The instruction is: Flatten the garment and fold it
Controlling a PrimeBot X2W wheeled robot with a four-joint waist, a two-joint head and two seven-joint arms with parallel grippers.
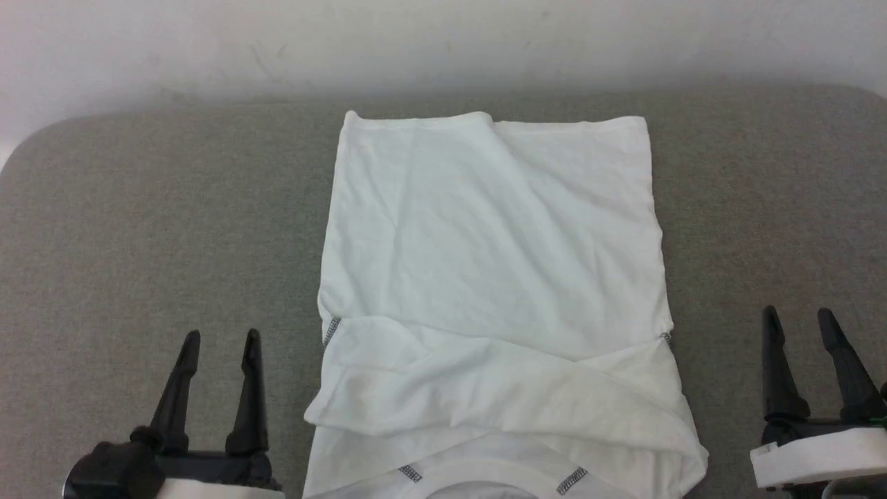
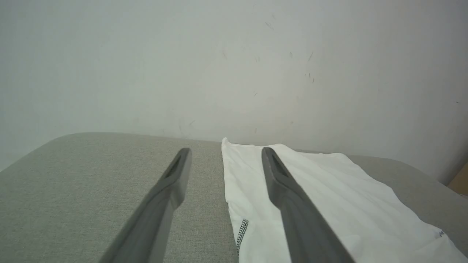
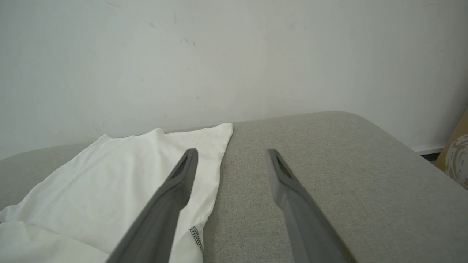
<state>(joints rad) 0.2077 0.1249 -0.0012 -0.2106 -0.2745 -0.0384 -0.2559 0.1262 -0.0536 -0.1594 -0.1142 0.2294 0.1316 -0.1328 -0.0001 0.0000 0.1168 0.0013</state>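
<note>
White garment on grey desk, sleeves folded in, crosswise folds seemingly left; left tool and right tool wide, empty.

Grey fabric-covered table with rounded corners, white garment lying folded at its middle

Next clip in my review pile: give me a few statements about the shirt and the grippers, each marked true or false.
1. The left gripper and the right gripper are both open and empty. True.
2. The T-shirt's collar is at its far end, away from the robot. False: the collar is at the near end.
3. The left gripper rests on the T-shirt. False: it stands beside the shirt, over the grey surface.
4. Dark zigzag stitching shows beside the collar. True.
</note>
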